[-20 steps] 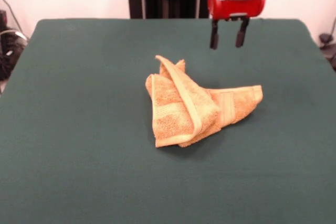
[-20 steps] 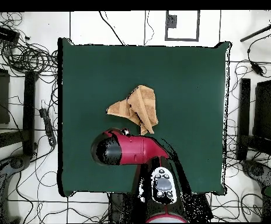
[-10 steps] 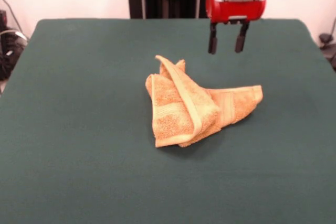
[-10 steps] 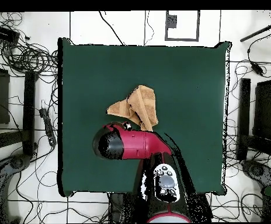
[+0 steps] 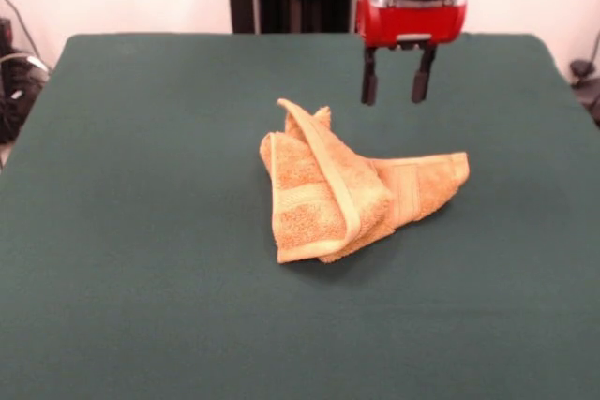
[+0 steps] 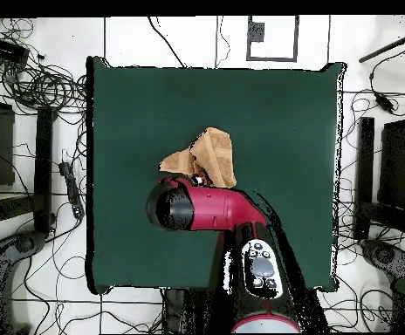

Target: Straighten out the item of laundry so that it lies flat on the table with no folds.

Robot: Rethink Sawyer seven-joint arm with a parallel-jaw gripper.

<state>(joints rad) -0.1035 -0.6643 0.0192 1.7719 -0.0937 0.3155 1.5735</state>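
Note:
The orange-tan towel (image 5: 352, 194) lies crumpled and folded over itself near the middle of the green table (image 5: 141, 231), with one corner stretched out to the right. My gripper (image 5: 394, 93) hangs open above the table, just behind the towel's right part, with nothing between its fingers. From overhead, the towel (image 6: 208, 155) shows partly under the red arm (image 6: 206, 208), which covers the gripper itself.
Cables and stands (image 6: 40, 87) ring the table (image 6: 276, 113) on the floor. Green felt stretches wide on every side of the towel.
My gripper has moved forward toward the towel. The towel has not moved.

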